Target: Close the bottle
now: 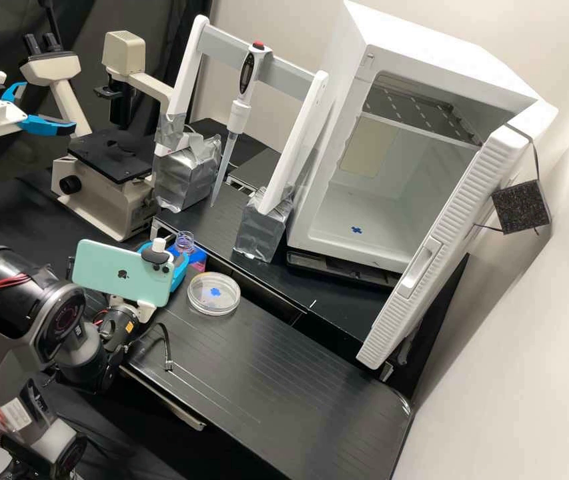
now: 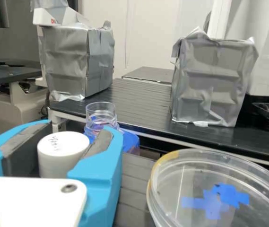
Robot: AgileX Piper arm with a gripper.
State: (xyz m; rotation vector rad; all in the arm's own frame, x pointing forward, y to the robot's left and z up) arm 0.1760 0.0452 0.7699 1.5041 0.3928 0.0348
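Bottle (image 1: pixel 185 241), one of it, stands mouth open near the far left corner of your lower black bench (image 1: pixel 231 370), just past your gripper (image 1: pixel 177 270), whose blue fingers are closed around one white cap (image 2: pixel 62 153). Nearest you in the high view, one mint phone (image 1: pixel 121 272) screens part of that gripper. One round clear dish (image 1: pixel 213 303) with a blue patch lies right of the bottle by the bench's far edge, so mind it on that side. Behind the bottle, the raised black shelf (image 1: pixel 307 293) closes off the way back. You have two silver-wrapped blocks on it: one (image 1: pixel 191 175) by its left edge, the other (image 1: pixel 262 230) farther right. Two white posts rise from them, joined by one grey crossbar (image 1: pixel 291 79) with one pipette (image 1: pixel 239 115) upright in front. Past the shelf's left edge sits one microscope (image 1: pixel 101 213); right of the blocks, one white incubator (image 1: pixel 321 220) with its single door open.
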